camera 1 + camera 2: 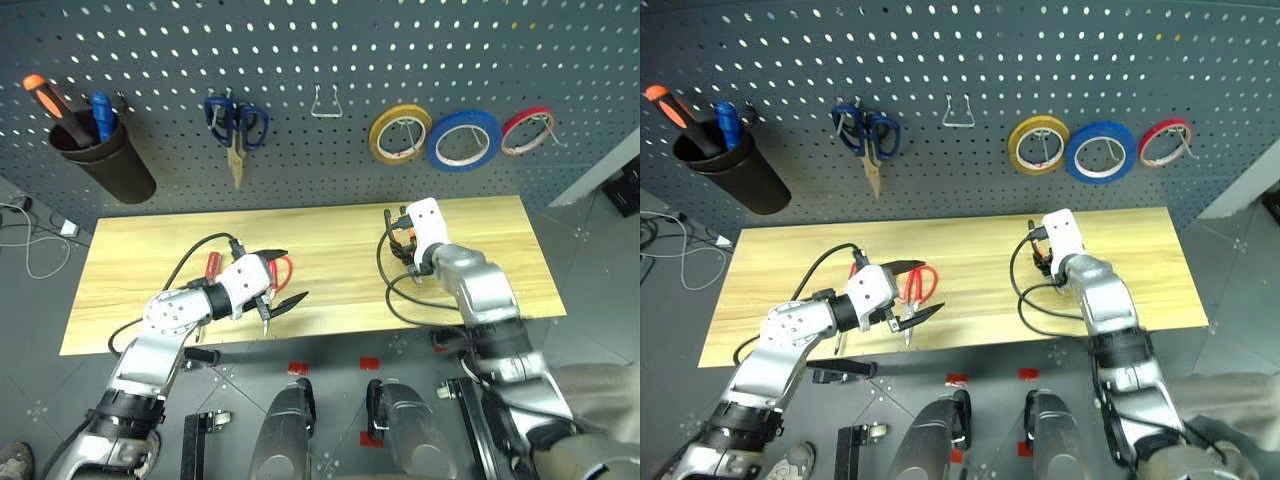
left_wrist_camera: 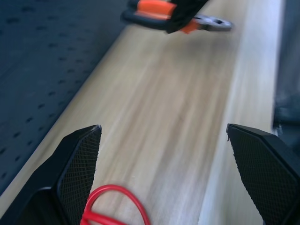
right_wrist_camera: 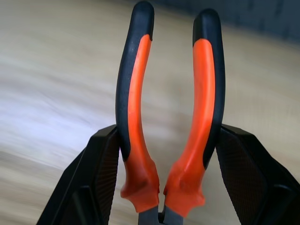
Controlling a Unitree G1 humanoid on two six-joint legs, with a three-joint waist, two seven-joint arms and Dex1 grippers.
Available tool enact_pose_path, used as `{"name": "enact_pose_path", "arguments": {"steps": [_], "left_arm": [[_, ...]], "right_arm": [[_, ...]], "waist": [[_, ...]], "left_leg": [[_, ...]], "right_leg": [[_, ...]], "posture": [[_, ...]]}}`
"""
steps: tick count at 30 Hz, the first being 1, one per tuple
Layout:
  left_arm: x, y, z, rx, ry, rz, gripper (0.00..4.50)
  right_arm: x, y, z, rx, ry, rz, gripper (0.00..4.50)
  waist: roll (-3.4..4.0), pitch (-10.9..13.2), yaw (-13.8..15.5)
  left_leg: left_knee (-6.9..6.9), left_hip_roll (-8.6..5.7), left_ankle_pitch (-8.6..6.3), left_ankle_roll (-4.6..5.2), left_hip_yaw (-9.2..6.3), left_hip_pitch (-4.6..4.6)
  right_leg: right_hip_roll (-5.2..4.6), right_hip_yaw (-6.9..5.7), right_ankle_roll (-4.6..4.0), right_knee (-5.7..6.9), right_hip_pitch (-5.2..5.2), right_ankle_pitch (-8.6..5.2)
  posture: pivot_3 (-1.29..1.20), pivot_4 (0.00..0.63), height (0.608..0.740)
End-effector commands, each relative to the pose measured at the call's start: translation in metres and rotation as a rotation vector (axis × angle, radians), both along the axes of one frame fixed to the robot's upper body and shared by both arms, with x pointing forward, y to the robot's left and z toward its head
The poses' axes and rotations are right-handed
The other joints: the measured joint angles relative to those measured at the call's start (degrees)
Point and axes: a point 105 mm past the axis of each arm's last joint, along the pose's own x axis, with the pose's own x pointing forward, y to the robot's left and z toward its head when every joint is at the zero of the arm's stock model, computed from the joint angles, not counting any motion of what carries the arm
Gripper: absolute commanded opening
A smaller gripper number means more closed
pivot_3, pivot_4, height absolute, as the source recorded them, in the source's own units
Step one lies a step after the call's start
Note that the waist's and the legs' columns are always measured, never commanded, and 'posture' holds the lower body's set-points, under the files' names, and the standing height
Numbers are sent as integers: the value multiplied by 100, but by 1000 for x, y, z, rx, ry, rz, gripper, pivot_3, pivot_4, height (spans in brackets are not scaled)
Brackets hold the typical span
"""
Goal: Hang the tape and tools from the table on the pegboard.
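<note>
The right end effector (image 3: pixel 164 187) is clenched on the pliers (image 3: pixel 168 117): its two black fingers (image 3: pixel 101 178) are pressed against the outer sides of the orange-and-black handles, which point away from the wrist. In the head views this end effector is seen above the right part of the worktop (image 1: pixel 330 240), and the pliers are lifted off the wood. A black cable is looped beside the wrist.

The left end effector (image 1: pixel 280 290) is released, with its fingers spread wide and nothing between them. It is held over the left part of the worktop, pointing to the right. Beneath its open fingers, the red-handled scissors (image 1: pixel 922 283) are lying flat on the wood; one red loop is also seen near the left finger in the left wrist view. A slim red handle (image 1: pixel 212 265), probably the screwdriver, is partly hidden behind the left wrist.

On the pegboard (image 1: pixel 300 60), behind the worktop, the blue tape (image 1: pixel 463 139) is already hung on a hook, between a yellow roll (image 1: pixel 400 134) on its left and a thin red roll (image 1: pixel 528 130) on its right. An empty metal hook (image 1: pixel 327 104) is seen near the middle. Further left, blue-handled scissors (image 1: pixel 236 130) are hanging, and at the far left a dark cup (image 1: pixel 105 160) is holding an orange-handled screwdriver (image 1: pixel 48 98).
</note>
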Motion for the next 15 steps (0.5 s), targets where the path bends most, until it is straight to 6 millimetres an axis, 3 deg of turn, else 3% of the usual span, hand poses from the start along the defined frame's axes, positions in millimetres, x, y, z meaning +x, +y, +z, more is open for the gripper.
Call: {"name": "enact_pose_path", "arguments": {"steps": [1, 5, 10, 15], "left_arm": [[-5, 8, 27, -146, -30, 82, 4500], [-8, 10, 47, -315, -1, 160, 4500], [-1, 15, 54, -329, -11, 230, 4500], [12, 7, 78, -388, -42, 235, 4500]], "right_arm": [[-37, 39, 88, 84, -399, 62, 2795], [-50, 67, 134, 195, -605, 100, 2795], [-38, 92, 187, 287, -821, 132, 2795], [-23, 103, 248, 301, -1041, 140, 2795]], "waist": [[0, 0, -16], [-1, -1, 33], [-4, -2, 81], [-7, -1, 148]], "left_leg": [[-1, 2, -1, -1, 1, -2], [12, 2, 0, -3, -10, 2], [29, -4, 15, -27, -18, 6], [35, -8, 27, -41, -21, 6]], "right_leg": [[3, 2, 1, 0, -4, -1], [6, 0, 28, 4, 4, -16], [7, -1, 34, 10, 12, -12], [6, -4, 4, 50, 2, 5]], "posture": [[-3, 324, 740], [4, 323, 740], [13, 306, 740], [27, 304, 740]]}}
